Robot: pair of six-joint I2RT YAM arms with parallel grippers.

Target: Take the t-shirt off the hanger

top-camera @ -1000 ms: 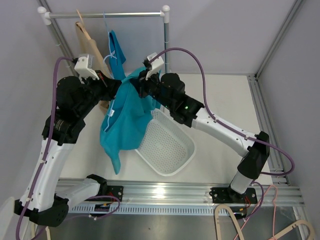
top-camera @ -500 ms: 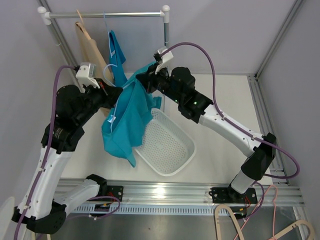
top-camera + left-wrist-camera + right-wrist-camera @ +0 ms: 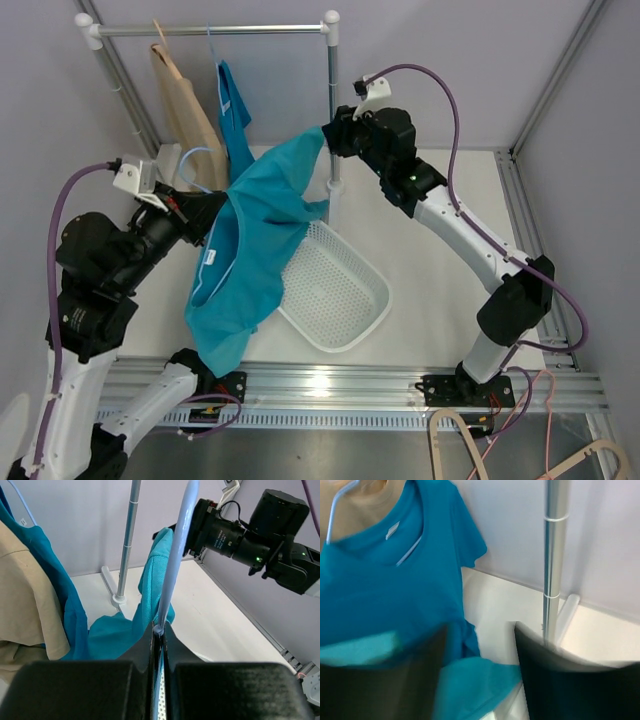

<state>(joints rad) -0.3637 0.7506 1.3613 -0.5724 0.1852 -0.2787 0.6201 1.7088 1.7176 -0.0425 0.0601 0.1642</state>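
Your left gripper (image 3: 159,630) has its jaws pinched tight on the pale blue hanger (image 3: 176,562), with no gap showing on either side of the thin bar. In the left wrist view the hanger's arm rises from the jaws and runs up in the open, in front of the teal t-shirt (image 3: 255,230). From above, the t-shirt is stretched between your two arms. Its top corner reaches the right gripper (image 3: 330,135), its middle drapes over the hanger at the left gripper, and its bottom hangs down over the near edge of the desk (image 3: 440,250). So the t-shirt is not off the hanger yet.

Your right gripper's jaws stand partly apart, with a clear gap between the two dark fingers (image 3: 415,680) in the right wrist view. Teal cloth shows low in that gap, but the view is too blurred to tell whether either finger touches it.

The white basket (image 3: 350,300) sits on the desk beneath and to the right of the t-shirt. The right gripper is just beside the upright of the clothes rack (image 3: 331,90). A second teal shirt (image 3: 232,110) and a beige shirt (image 3: 180,100) hang from the rack's bar, behind the left gripper.
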